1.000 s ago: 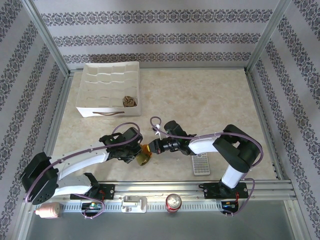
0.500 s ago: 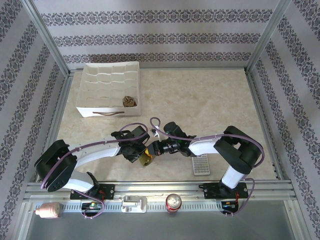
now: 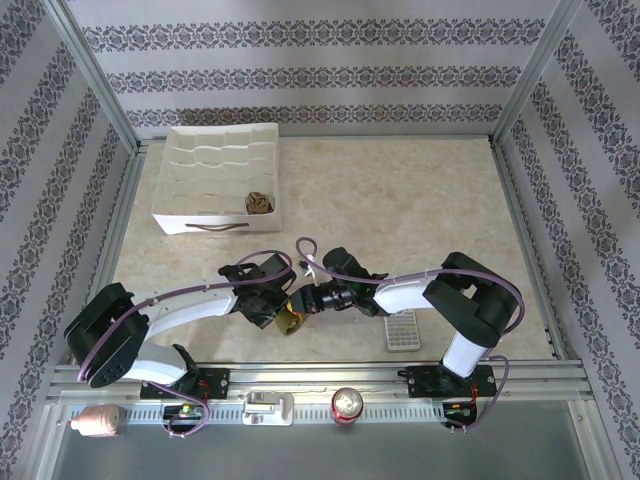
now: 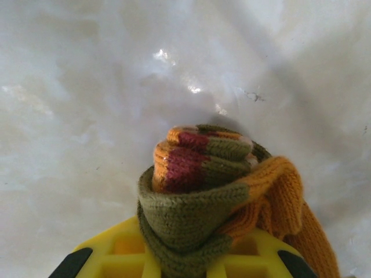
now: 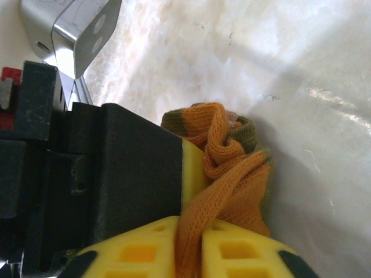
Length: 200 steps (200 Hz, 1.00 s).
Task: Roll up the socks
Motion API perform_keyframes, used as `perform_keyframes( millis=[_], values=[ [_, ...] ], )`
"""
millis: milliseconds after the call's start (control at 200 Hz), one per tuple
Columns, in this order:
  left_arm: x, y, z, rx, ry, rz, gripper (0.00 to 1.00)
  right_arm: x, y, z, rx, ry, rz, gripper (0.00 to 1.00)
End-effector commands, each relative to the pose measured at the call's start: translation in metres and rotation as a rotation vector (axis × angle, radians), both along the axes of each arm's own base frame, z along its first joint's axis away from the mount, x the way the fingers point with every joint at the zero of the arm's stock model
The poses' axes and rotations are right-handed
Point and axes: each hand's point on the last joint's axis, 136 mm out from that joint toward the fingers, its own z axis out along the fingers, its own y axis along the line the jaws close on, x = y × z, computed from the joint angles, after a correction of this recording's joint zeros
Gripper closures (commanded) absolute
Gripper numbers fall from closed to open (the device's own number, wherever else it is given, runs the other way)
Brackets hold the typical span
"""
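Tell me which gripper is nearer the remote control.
Right. The right gripper grips the olive sock on the side facing the remote control. The left gripper grips the same sock from its other side, farther left.

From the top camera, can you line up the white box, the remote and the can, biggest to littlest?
Biggest: the white box.
Then the remote and the can, which look about alike, so I won't rank them.
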Motion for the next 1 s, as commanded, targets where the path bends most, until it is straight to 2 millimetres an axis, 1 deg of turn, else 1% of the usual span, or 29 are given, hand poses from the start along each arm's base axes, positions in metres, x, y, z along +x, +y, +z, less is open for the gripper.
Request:
perform_keyframes(
  millis=[0, 165, 255, 350, 415, 440, 470, 535, 560, 659, 699, 724, 794, 849, 879, 924, 994],
  values=[
    [-0.010, 0.008, -0.026, 0.021, 0.067, 0.050, 1.00, -0.065, 0.014, 0.017, 0.105, 0.081, 0.264, 0.75],
    [-0.004, 0.003, -0.025, 0.010, 0.058, 0.045, 1.00, -0.070, 0.015, 0.016, 0.101, 0.082, 0.281, 0.67],
    [-0.004, 0.002, -0.026, 0.007, 0.057, 0.045, 1.00, -0.074, 0.018, 0.019, 0.107, 0.069, 0.297, 0.63],
    [-0.003, 0.002, -0.027, 0.007, 0.057, 0.049, 1.00, -0.079, 0.020, 0.023, 0.112, 0.063, 0.317, 0.62],
    [-0.003, 0.002, -0.028, 0.002, 0.060, 0.054, 1.00, -0.080, 0.019, 0.023, 0.107, 0.062, 0.316, 0.63],
    [-0.003, 0.002, -0.028, -0.001, 0.062, 0.055, 1.00, -0.080, 0.018, 0.022, 0.101, 0.061, 0.314, 0.65],
    [-0.003, 0.002, -0.027, -0.001, 0.065, 0.057, 1.00, -0.080, 0.016, 0.018, 0.084, 0.057, 0.310, 0.68],
    [-0.004, 0.003, -0.024, 0.006, 0.069, 0.054, 1.00, -0.077, 0.011, 0.007, 0.037, 0.054, 0.293, 0.82],
    [-0.004, 0.004, -0.023, 0.010, 0.072, 0.052, 1.00, -0.075, 0.010, 0.003, 0.027, 0.056, 0.289, 0.86],
    [-0.003, 0.003, -0.017, 0.002, 0.073, 0.048, 1.00, -0.069, 0.007, -0.008, -0.006, 0.052, 0.262, 0.93],
    [-0.004, 0.003, -0.017, 0.000, 0.077, 0.051, 1.00, -0.067, 0.007, -0.011, -0.016, 0.050, 0.257, 0.94],
    [-0.004, 0.002, -0.016, -0.004, 0.076, 0.048, 1.00, -0.066, 0.006, -0.012, -0.023, 0.048, 0.255, 0.91],
    [-0.007, 0.005, -0.017, 0.021, 0.105, 0.045, 1.00, -0.063, 0.004, -0.015, -0.037, 0.023, 0.240, 0.80],
    [-0.013, 0.009, -0.018, 0.057, 0.149, 0.035, 1.00, -0.056, -0.001, -0.015, -0.054, -0.039, 0.202, 0.72],
    [-0.016, 0.012, -0.018, 0.084, 0.177, 0.030, 1.00, -0.050, -0.005, -0.011, -0.056, -0.090, 0.173, 0.69],
    [-0.020, 0.016, -0.017, 0.119, 0.213, 0.021, 1.00, -0.042, -0.013, -0.004, -0.062, -0.179, 0.125, 0.64],
    [-0.023, 0.019, -0.018, 0.159, 0.253, 0.011, 1.00, -0.028, -0.034, 0.002, -0.110, -0.343, 0.040, 0.58]
  ],
)
